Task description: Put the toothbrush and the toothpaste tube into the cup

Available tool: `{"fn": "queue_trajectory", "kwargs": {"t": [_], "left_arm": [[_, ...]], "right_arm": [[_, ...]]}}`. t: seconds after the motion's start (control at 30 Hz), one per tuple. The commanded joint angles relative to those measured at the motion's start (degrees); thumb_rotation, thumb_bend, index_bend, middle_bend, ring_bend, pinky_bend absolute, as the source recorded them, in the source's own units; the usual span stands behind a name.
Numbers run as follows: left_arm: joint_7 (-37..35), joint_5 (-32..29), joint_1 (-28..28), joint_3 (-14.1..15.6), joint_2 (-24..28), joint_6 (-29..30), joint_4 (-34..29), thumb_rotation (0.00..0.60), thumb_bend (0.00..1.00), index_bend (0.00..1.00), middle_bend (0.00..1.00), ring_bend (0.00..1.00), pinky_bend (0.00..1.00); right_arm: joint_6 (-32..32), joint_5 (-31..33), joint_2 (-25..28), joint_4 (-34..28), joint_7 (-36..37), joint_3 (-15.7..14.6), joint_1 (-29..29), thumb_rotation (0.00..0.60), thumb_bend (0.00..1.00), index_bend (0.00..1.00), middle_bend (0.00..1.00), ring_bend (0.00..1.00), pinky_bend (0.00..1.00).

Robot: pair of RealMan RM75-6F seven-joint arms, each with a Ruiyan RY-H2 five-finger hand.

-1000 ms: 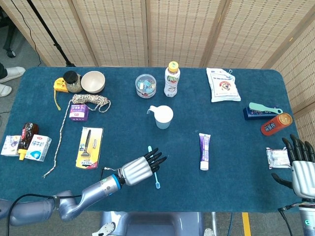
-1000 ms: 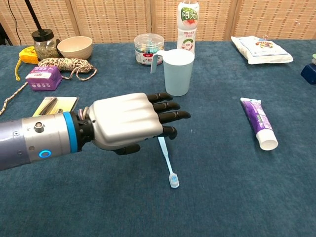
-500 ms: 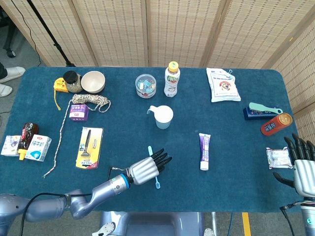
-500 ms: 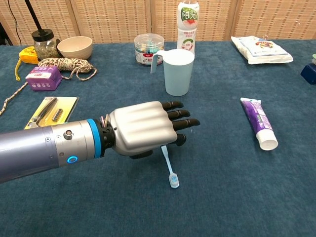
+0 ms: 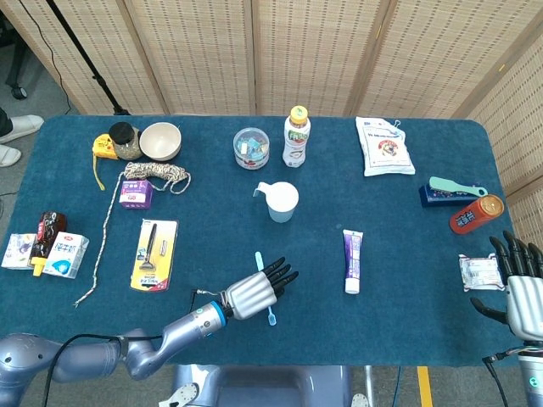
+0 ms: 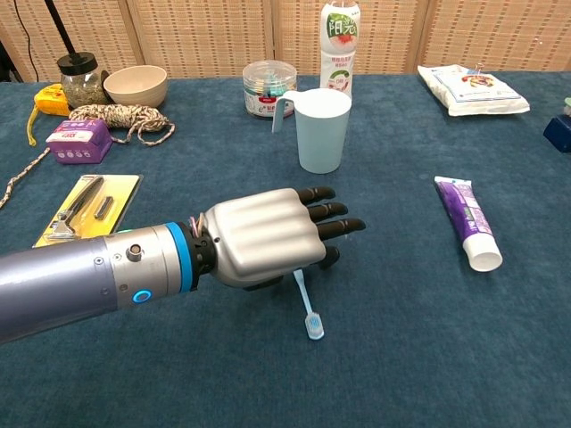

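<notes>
A light blue toothbrush [image 5: 271, 315] [image 6: 308, 308] lies flat on the blue tablecloth near the front edge. My left hand [image 5: 253, 291] [image 6: 272, 236] hovers over its handle, palm down, fingers stretched out and apart, holding nothing; it hides most of the handle. The pale blue cup [image 5: 281, 201] [image 6: 320, 128] stands upright beyond it, mid-table. The purple and white toothpaste tube [image 5: 352, 259] [image 6: 468, 220] lies to the right of the hand. My right hand [image 5: 520, 288] stays at the table's right front corner, fingers spread, empty.
A drink bottle [image 5: 296, 136] and a round clear tub [image 5: 251, 147] stand behind the cup. A razor pack [image 5: 154, 253], rope [image 5: 153, 174], purple box [image 5: 135, 194] and bowl [image 5: 160, 140] lie left. A white bag [image 5: 384, 145], an orange can [image 5: 475, 213] and a small packet [image 5: 476, 272] lie right.
My left hand has slid forward and right over the toothbrush and sunk lower toward it. The toothbrush, tube and cup have not moved. The right hand shifted only slightly.
</notes>
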Motion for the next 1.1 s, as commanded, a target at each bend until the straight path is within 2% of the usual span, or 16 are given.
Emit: {"fn": "queue_trajectory", "kwargs": {"t": [0.03,0.77,0.97,1.1], "left_arm": [[-0.1,-0.2,-0.3,0.1,-0.6,0.4,0.6,0.600,0.40,0.33,0.00,0.00,0.00],[-2.7,1.1,-1.3,2.2,-5.5,5.5,7.5,0.600,0.40,0.34,0.00,0.00,0.00],[-4.2,2.0,-1.4,2.9,-7.8,7.1,11.0,0.600,0.40,0.40,0.00,0.00,0.00],[-5.0,2.5,-1.4,3.4,-8.8,8.0,12.8,0.600,0.40,0.48,0.00,0.00,0.00]], "right_arm": [[-0.1,0.0,0.0,0.0,0.1,0.0,0.0,0.600,0.00,0.00,0.00,0.00,0.00],[0.0,-0.2,0.2,0.1,0.8,-0.1,0.1,0.600,0.00,0.00,0.00,0.00,0.00],[0.1,-0.3,0.2,0.1,0.8,-0.2,0.1,0.600,0.00,0.00,0.00,0.00,0.00],[0.1,-0.3,0.2,0.1,0.9,-0.2,0.1,0.600,0.00,0.00,0.00,0.00,0.00]]}}
